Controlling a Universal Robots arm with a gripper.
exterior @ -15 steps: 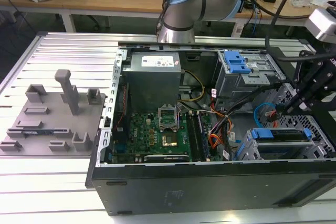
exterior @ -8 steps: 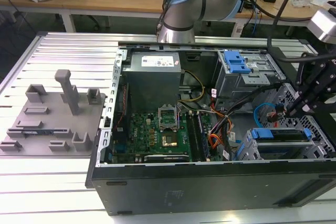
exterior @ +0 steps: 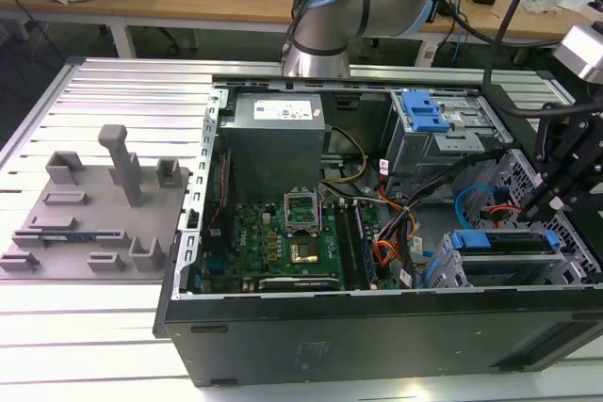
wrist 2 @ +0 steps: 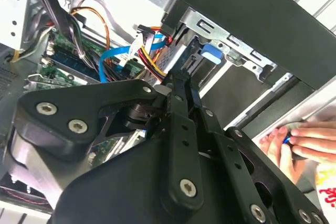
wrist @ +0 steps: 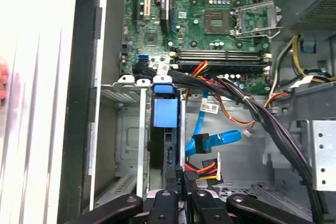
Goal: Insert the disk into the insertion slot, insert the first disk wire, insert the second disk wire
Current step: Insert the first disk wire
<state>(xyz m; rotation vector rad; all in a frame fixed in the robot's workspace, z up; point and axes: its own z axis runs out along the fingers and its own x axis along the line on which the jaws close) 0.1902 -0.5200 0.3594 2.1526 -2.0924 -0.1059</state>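
- Exterior view: bright, even light from overhead. Pale sheen on the ribbed table (exterior: 94, 327), soft shadows only.
- Same view: inside of the computer case (exterior: 377, 336) is dimmer, darkest at the exterior view's right.
- First wrist view: table strip beside the case blown out to white; motherboard (wrist: 220, 19) well lit.
- Second wrist view: gripper (wrist 2: 177, 80) is a near-black foreground mass, table beyond the case wall overexposed, hand (wrist 2: 302, 142) washed out.
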